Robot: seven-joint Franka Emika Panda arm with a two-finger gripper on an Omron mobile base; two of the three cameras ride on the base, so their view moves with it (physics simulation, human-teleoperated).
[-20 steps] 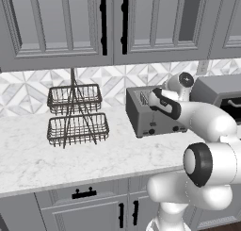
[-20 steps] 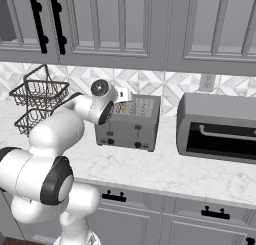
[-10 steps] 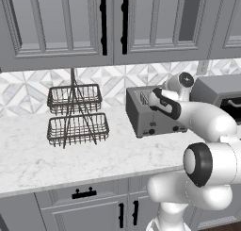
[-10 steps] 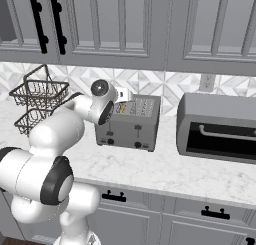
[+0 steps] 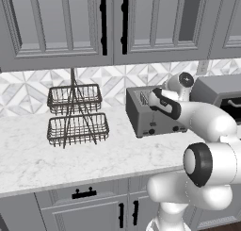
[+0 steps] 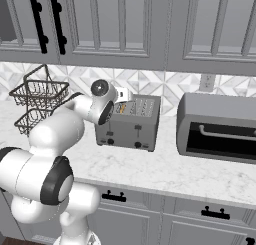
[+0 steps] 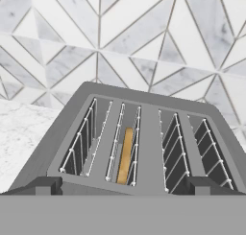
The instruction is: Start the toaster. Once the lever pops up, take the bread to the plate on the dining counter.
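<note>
The grey toaster (image 5: pixel 155 119) (image 6: pixel 131 126) stands on the marble worktop against the tiled wall. My gripper (image 7: pixel 125 188) (image 5: pixel 150 98) hovers just above its top, open, with one dark fingertip (image 7: pixel 47 185) at each side of the hand view and nothing between them. In the hand view, the toaster (image 7: pixel 149 133) shows four wire-lined slots. The bread (image 7: pixel 126 155) (image 6: pixel 120 108) sits sunk in the second slot from the left, with only its tan edge showing. The plate and the dining counter are out of view.
A larger grey toaster oven (image 6: pixel 217 126) (image 5: pixel 221 95) stands to the right of the toaster. A two-tier wire basket rack (image 5: pixel 75 114) (image 6: pixel 37 104) stands to the left. Grey wall cabinets (image 5: pixel 113 22) hang overhead. Bare worktop (image 5: pixel 94 154) lies in front.
</note>
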